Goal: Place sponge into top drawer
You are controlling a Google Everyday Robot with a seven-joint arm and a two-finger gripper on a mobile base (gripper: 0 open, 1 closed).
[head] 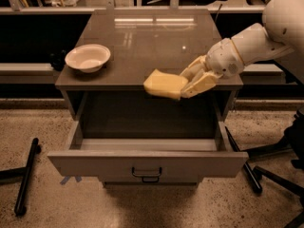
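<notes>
The pale yellow sponge [162, 83] hangs in the air at the front edge of the cabinet top, over the back part of the open top drawer [147, 164]. My gripper [186, 83] is shut on the sponge's right end, reaching in from the right on a white arm. The drawer is pulled out wide, its inside looks bare, and its flat grey front carries a small dark bail handle [146, 175].
A cream round bowl [88, 57] stands on the left of the grey cabinet top [152, 37]. Black chair legs [26, 177] lie on the floor at left and at right [251, 172]. Shelving runs behind the cabinet.
</notes>
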